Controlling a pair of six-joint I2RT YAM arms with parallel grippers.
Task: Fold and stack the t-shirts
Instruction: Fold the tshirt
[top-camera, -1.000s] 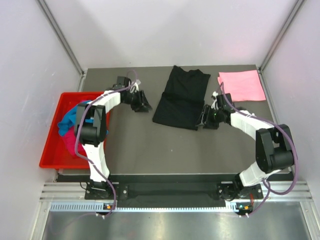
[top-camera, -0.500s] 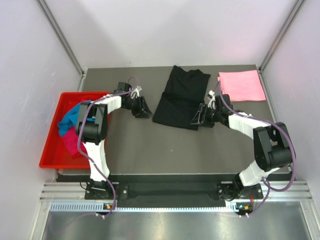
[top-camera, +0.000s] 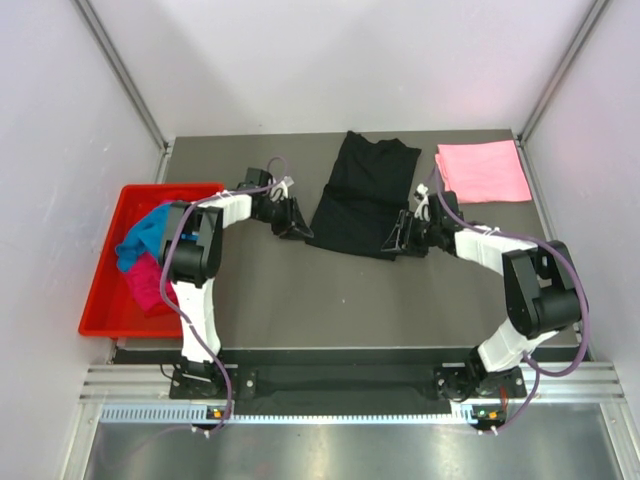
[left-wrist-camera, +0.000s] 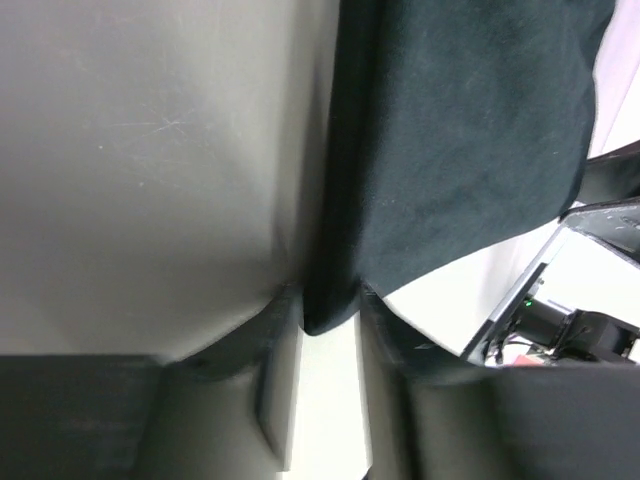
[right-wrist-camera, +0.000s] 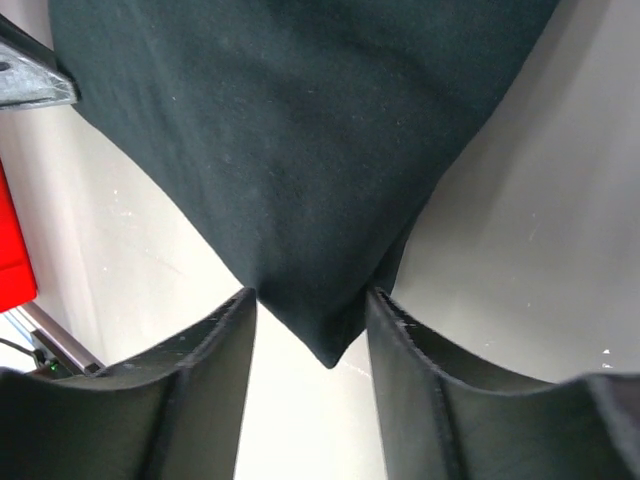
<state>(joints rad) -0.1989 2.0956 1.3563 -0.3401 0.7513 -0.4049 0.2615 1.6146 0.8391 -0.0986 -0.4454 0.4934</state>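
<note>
The table (top-camera: 300, 290) lies dark and flat under both grippers. The black shirt (top-camera: 360, 195) is spread on it between the two grippers and runs away from them toward the far edge. Its two near corners reach to the grippers.

The red tray (top-camera: 100, 290) sits well off to the left of the left gripper (top-camera: 293, 222), at the table's left side. The pink shirt (top-camera: 485, 172), folded flat, lies just beyond the right gripper (top-camera: 397, 238) and to its right, apart from the black one. The blue shirt (top-camera: 140, 240) and the magenta shirt (top-camera: 148, 285) are bunched in the tray, blue on the far side, magenta nearer the bases. The left arm partly hides them.

The left gripper is low on the table at the black shirt's near-left corner. Its fingers (left-wrist-camera: 285, 340) stand partly apart with the corner tip poking in between them, and bare table shows in the gap. It is not pinched.

The right gripper is at the near-right corner. Its fingers (right-wrist-camera: 215, 370) are about half spread, and the pointed corner lies between their tips, loose, with light table showing on either side of the point.
</note>
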